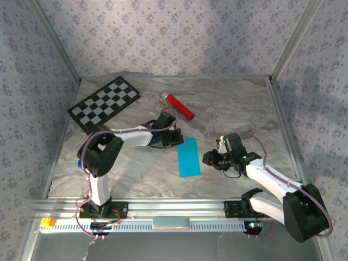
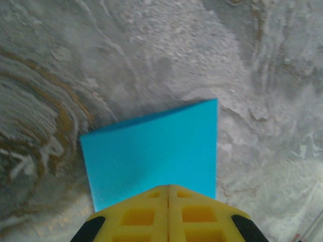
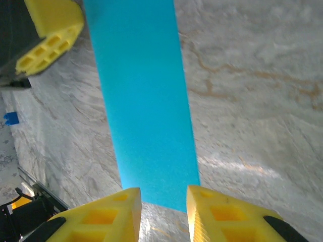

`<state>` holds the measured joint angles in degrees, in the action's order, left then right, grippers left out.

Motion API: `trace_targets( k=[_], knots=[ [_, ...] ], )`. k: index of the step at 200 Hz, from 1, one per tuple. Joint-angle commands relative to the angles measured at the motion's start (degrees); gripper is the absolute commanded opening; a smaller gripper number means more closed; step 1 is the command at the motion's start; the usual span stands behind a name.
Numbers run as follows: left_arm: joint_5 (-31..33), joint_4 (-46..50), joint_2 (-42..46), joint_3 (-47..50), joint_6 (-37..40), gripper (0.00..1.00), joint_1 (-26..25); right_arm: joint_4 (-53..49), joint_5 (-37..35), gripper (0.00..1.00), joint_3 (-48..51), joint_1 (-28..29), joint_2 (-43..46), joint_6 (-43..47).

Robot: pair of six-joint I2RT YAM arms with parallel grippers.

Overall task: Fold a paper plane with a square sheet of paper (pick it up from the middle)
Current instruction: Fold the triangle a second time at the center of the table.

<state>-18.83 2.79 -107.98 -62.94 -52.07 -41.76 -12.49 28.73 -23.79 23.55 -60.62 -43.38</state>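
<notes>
The sheet of paper [image 1: 188,156] lies flat on the marbled table as a long, narrow bright cyan rectangle. My left gripper [image 1: 175,137] is at its far left corner, its yellow fingers pressed together; in the left wrist view the gripper [image 2: 168,186] is shut, its tips over the near edge of the paper [image 2: 151,146]. My right gripper [image 1: 210,159] is on the paper's right side. In the right wrist view the right gripper [image 3: 162,194] stands open with the short end of the paper [image 3: 144,101] just beyond the gap. The left fingers [image 3: 50,40] show at that view's upper left.
A black-and-white checkerboard [image 1: 104,103] lies at the back left and a red cylinder [image 1: 179,106] at the back centre. Patterned walls close in three sides, and a metal rail [image 1: 163,205] runs along the front edge. A yellow block [image 1: 48,222] sits at the rail's left end.
</notes>
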Motion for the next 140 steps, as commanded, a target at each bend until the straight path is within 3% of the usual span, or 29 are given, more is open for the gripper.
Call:
trace_targets(
  k=[1, 140],
  knots=[
    [-1.7, 0.2, -2.0, -2.7, 1.6, 0.06, 0.5, -0.6, 2.1, 0.3, 1.3, 0.6, 0.6, -1.9],
    [-2.4, -4.1, -6.2, 3.8, 0.7, 0.04, 1.5, 1.1, 4.1, 0.4, -1.5, 4.7, -11.5, -2.3]
  ],
)
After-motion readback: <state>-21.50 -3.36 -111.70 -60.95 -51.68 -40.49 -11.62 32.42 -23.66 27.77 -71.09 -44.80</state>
